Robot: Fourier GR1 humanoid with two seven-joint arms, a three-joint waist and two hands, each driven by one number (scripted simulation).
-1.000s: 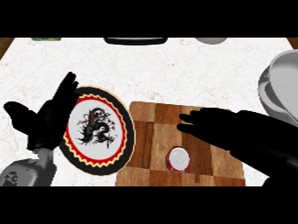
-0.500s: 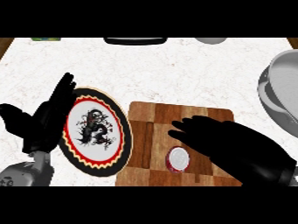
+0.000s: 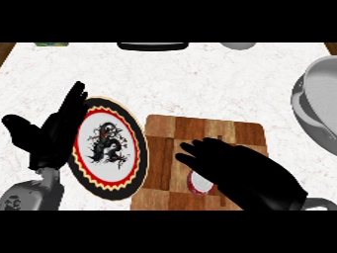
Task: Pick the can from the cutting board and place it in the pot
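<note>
My right hand [image 3: 240,170] comes in from the lower right of the frame and lies over the wooden cutting board [image 3: 200,133], fingers spread and only slightly bent toward the upper left. It grasps nothing. The can [image 3: 198,184] stands on the board near its lower edge, and I see just part of its pale round top with a red rim peeping out under the left side of my palm. Whether the palm touches the can I cannot tell. The board sits on the white marbled desk [image 3: 186,79], low in the centre of the frame.

The pot [image 3: 324,111], grey with a pale inside, is at the right edge of the frame, partly cut off, well apart from the can and beyond the board's right side.

My left hand [image 3: 51,136] rests at the left of the frame, released, fingers straight and pointing up. Its fingers lie just beside the left rim of a round plate [image 3: 106,148] with a black edge, a red and yellow zigzag ring and a dark figure on its white centre. The plate's right rim meets or slightly overlaps the board's left edge.

Along the top edge of the desk show a dark shallow object [image 3: 151,46], a small green thing [image 3: 52,44] and a grey rounded thing [image 3: 238,45], all cut off.
</note>
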